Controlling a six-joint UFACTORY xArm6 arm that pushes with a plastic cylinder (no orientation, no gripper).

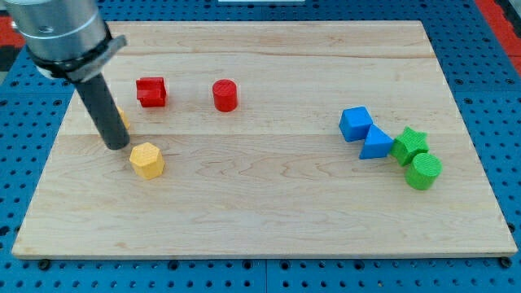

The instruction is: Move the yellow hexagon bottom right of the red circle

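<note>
Wooden board with coloured blocks; my tip sits just left of the yellow hexagon, lower left.

No jaws, just a rod. A red cube and red circle lie above; another yellow block hides behind the rod; blue and green blocks cluster far right.

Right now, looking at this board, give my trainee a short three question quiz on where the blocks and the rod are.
1. True or false: my tip sits at the view's upper left of the yellow hexagon.
2. Which block lies nearest the red circle? A) the red cube B) the blue cube C) the green circle
3. Fill in: the green star lies just to the view's right of the blue ____.

Key: 1 true; 2 A; 3 triangle.
</note>
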